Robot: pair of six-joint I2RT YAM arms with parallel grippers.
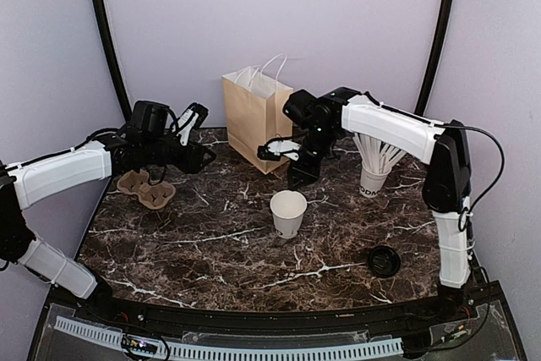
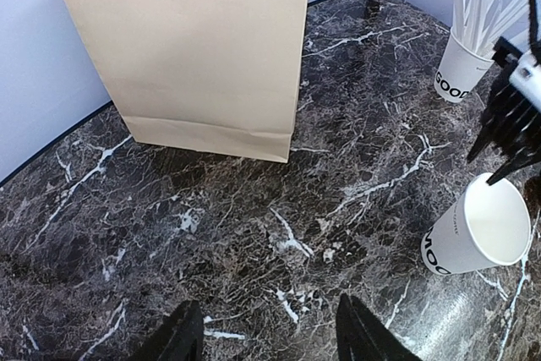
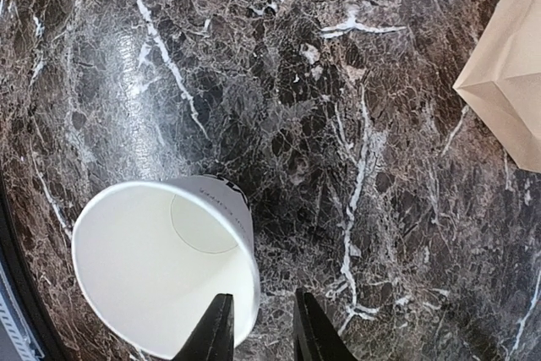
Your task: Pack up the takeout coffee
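Standing open, the coffee cup (image 2: 473, 238) shows cut-off lettering; straw cup (image 2: 461, 69) reads "GOOD".

Lidless white cup (image 1: 288, 213) standing mid-table
It is sitting upright and empty; its black lid (image 1: 384, 260) is lying, apparently flat, toward the near right corner.

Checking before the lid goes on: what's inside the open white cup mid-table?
Nothing: the right wrist view shows the cup with a bare white floor and inner wall. The right gripper covers a small patch by the rim.
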